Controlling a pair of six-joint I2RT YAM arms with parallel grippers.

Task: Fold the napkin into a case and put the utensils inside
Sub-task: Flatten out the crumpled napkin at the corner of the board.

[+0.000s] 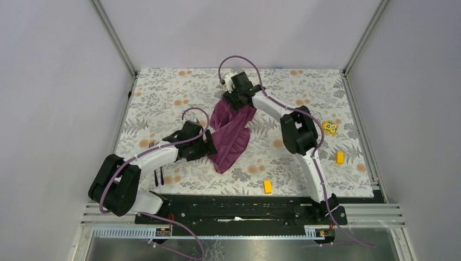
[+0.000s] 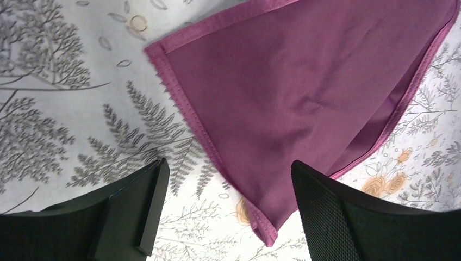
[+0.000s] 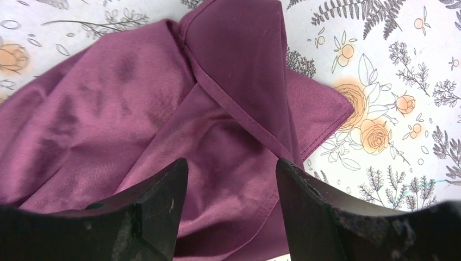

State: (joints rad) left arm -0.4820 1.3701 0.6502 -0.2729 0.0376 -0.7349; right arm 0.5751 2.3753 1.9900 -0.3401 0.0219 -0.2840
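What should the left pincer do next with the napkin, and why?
Probably lower the left pincer and close on the corner of the napkin: its jaws stand open astride that corner, and the napkin lies bunched, not flat, with the right pincer open over its far end.

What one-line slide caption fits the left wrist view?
Open left end effector above a corner of the plum napkin on floral tablecloth.

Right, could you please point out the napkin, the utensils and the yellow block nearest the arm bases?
napkin (image 1: 231, 135): top view, middle of the bunched cloth.
utensils (image 1: 156, 178): top view, lower end of one dark handle.
yellow block (image 1: 267, 186): top view, its top face.
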